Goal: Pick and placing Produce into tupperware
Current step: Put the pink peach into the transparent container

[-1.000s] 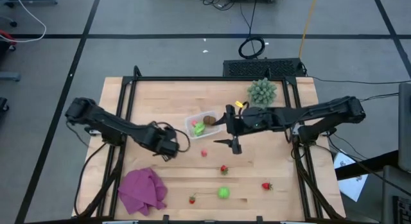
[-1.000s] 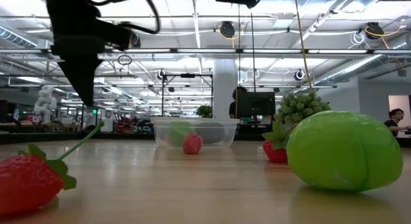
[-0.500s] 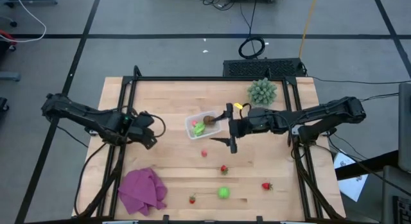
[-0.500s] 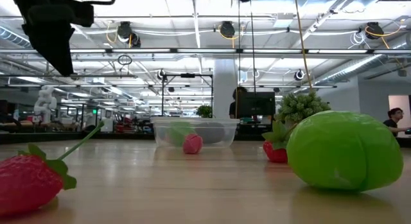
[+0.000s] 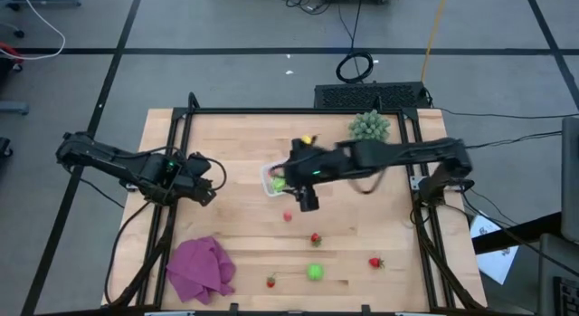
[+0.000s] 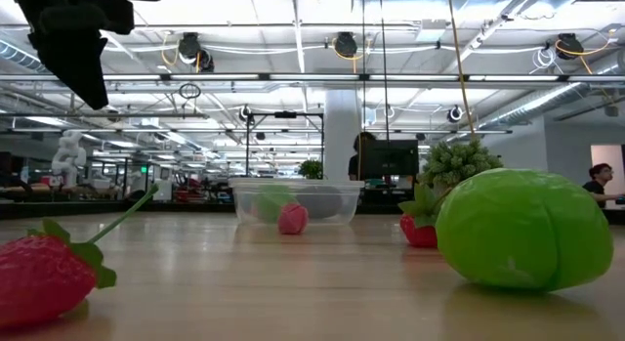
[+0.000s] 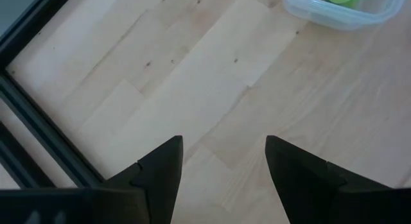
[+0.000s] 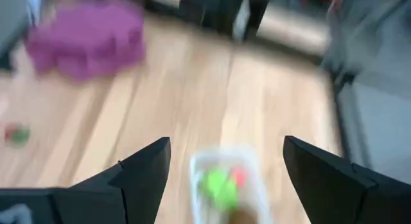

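Observation:
The clear tupperware [image 5: 272,181] stands mid-table, half hidden under my right arm. It holds a green piece [image 8: 217,183] and a red piece [image 8: 239,176]. Loose produce lies on the wood nearer the front edge: a pink piece [image 5: 288,215], a strawberry [image 5: 315,238], a green piece [image 5: 314,272], another strawberry [image 5: 374,262] and a small red piece [image 5: 270,282]. My right gripper [image 5: 308,201] hovers open high above the tupperware, empty. My left gripper [image 7: 221,163] is open and empty above bare wood near the table's left side.
A purple cloth [image 5: 199,269] lies at the front left. A spiky pale-green plant [image 5: 369,126] stands at the back right. A black frame [image 5: 181,135] borders the tabletop. Bare wood lies between my left gripper and the tupperware.
My left gripper has drawn back toward the table's left edge and risen, then kept still. My right arm has swung toward the table's left, over the tupperware, and lifted; its gripper has tipped less steeply. Both stay open. No produce has moved.

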